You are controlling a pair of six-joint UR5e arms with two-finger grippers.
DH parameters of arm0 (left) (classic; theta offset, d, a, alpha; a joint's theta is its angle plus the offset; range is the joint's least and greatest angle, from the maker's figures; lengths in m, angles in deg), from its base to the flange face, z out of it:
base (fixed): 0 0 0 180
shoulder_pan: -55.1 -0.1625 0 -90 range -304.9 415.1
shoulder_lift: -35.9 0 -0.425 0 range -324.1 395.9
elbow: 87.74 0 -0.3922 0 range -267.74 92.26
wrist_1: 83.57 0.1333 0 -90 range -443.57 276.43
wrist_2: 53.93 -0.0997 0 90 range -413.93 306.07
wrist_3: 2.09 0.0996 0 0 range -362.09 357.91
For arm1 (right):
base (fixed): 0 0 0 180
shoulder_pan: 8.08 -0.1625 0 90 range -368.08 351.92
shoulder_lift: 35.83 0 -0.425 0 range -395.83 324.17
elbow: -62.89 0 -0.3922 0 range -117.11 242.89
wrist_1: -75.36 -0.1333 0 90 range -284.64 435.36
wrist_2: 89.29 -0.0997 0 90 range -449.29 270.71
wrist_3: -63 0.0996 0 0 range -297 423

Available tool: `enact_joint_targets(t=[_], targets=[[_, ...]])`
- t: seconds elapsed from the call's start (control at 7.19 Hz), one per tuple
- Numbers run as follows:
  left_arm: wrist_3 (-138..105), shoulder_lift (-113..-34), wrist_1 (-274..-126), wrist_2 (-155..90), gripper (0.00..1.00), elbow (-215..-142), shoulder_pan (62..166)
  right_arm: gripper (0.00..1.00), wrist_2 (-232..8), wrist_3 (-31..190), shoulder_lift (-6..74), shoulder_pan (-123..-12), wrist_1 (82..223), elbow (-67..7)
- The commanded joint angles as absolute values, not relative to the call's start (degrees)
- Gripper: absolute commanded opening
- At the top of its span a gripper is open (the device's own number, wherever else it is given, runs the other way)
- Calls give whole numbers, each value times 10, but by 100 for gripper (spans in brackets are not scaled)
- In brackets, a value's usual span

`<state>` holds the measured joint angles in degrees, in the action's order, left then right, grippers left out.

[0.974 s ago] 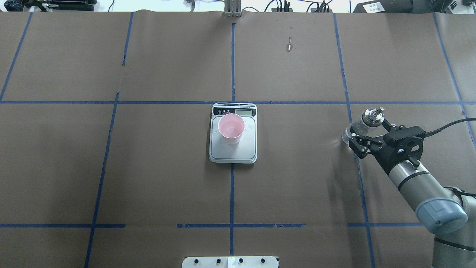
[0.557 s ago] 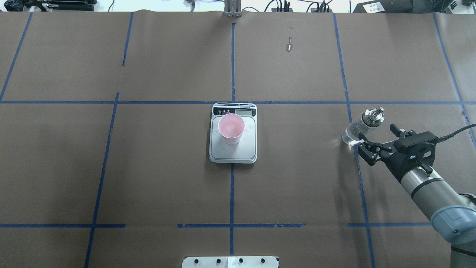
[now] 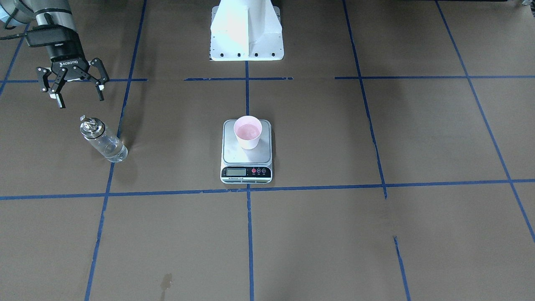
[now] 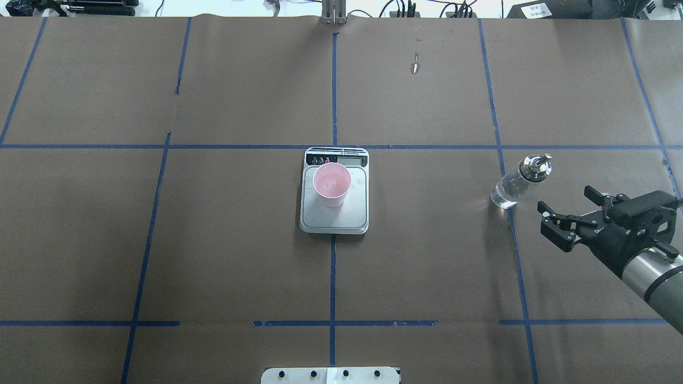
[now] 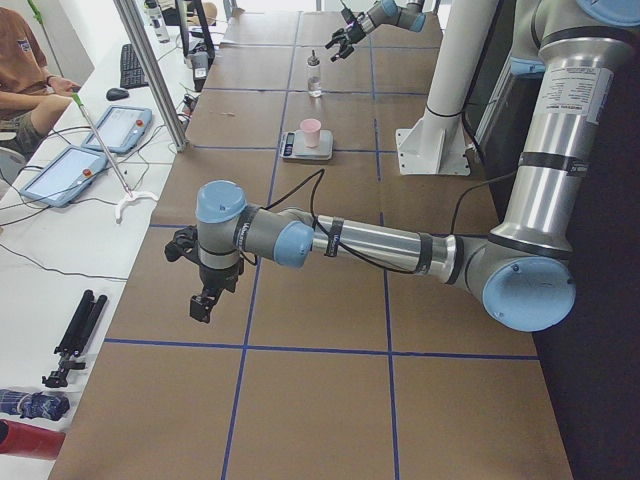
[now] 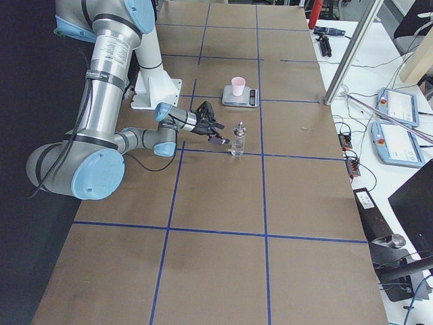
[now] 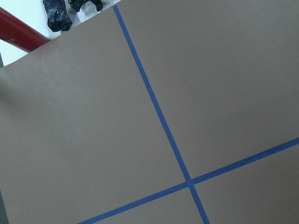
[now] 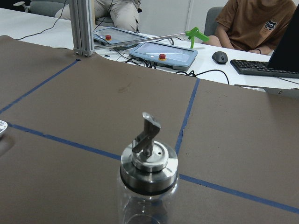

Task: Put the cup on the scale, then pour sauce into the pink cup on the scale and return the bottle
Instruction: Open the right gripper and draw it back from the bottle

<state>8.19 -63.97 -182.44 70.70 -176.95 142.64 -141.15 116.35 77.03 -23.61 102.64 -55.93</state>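
Note:
The pink cup stands on the scale at the table's centre; both also show in the front view, the cup on the scale. The clear glass bottle with its silver spout cap stands upright on the brown paper to the right, with clear liquid in it. My right gripper is open and empty, a short way to the near right of the bottle and apart from it. The right wrist view shows the bottle's cap close ahead. My left gripper shows only in the exterior left view, so I cannot tell whether it is open or closed.
Blue tape lines divide the brown paper into squares. The white robot base stands at the near edge in front of the scale. Tablets, a keyboard and seated people lie beyond the table's far edge. A small mark sits far behind the scale.
My right gripper, which was around the bottle, has drawn back to the right and towards the robot. The bottle stays upright in place. Cup and scale have not moved.

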Motion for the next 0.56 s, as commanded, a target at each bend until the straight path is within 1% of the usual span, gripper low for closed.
enact_joint_targets(t=[0.0, 0.14, 0.42], targets=[[82, -639, -1824, 707, 100, -1769, 1426, 100, -1465, 1163, 786, -248, 1035, -603], [82, -636, -1824, 707, 100, -1769, 1426, 100, -1525, 1163, 785, -289, 1038, -609], [82, -636, -1824, 707, 100, -1770, 1426, 100, -1719, 1161, 755, -436, 1087, -617]])
